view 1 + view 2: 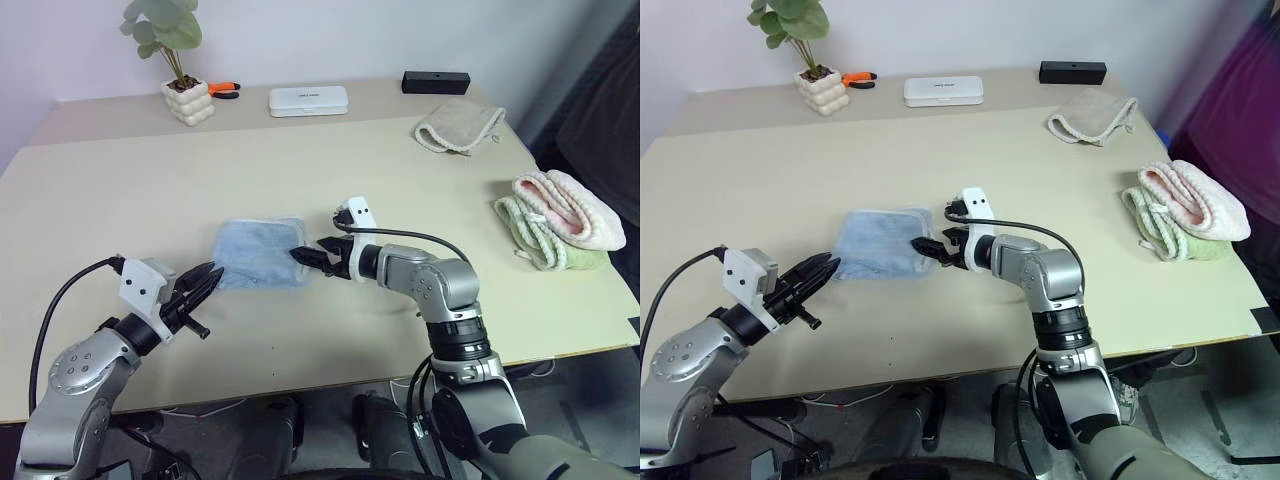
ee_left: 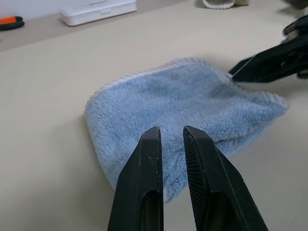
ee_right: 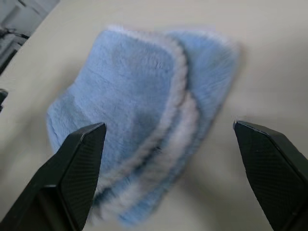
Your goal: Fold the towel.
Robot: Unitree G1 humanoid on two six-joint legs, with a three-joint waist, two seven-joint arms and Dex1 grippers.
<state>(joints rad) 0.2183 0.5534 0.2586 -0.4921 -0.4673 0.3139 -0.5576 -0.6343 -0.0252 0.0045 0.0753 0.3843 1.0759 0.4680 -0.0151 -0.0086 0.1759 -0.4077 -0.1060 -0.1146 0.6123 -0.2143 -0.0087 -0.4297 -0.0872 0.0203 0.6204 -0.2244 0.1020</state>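
I have the beige desk [image 1: 330,170] in front of me, and the light blue towel [image 1: 260,253] lies folded flat near its middle, stacked in layers with its white stitched edges showing on the side facing my right arm.

My right jaws [image 1: 308,258] sit at the towel's right edge, pointing left toward it. From the right wrist camera the two black fingers [image 3: 77,168] stand wide apart with the towel's layered edge lying on the desk between and just beyond them; they hold nothing.

My left jaws [image 1: 205,283] hang just off the towel's near left corner, aimed toward it. From the left wrist camera the two fingers [image 2: 144,183] are nearly together with only a narrow slit between them, empty, and the towel lies just past their tips, not gripped.

Off to the right edge lie a pink and a pale green rolled towel [image 1: 560,215]. A beige cloth [image 1: 458,128] rests further back, and along the far edge stand a white case [image 1: 308,100], a black box [image 1: 436,81] and a potted plant [image 1: 180,70].
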